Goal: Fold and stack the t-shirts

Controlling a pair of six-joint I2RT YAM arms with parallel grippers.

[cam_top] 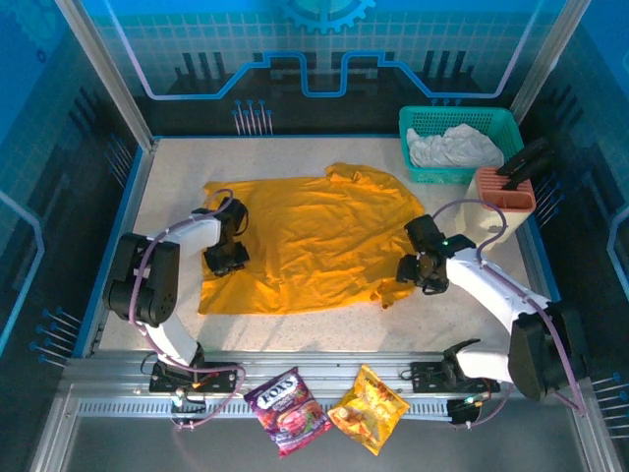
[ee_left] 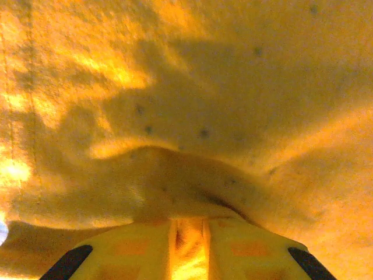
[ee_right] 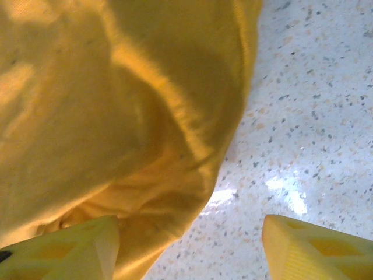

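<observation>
On the table (cam_top: 172, 172), the golden-orange t-shirt (cam_top: 314, 236) is lying spread for folding, the left gripper (ee_left: 187, 228) pinching its left side closed, seemingly to lift it, the right gripper (ee_right: 189, 233) gaping wide, empty, straddling its right edge.

Top external view, legible text check. Purple snack packet (cam_top: 287, 410) on the near rail, left of centre: bold white brand word across its upper half, too small to read with certainty (fruit picture below it). Orange snack packet (cam_top: 369, 408) just to its right: printing too blurred to read. Far wall panel (cam_top: 324, 59): line graphics and gear emblem (cam_top: 324, 12), no letters or numbers legible.
</observation>
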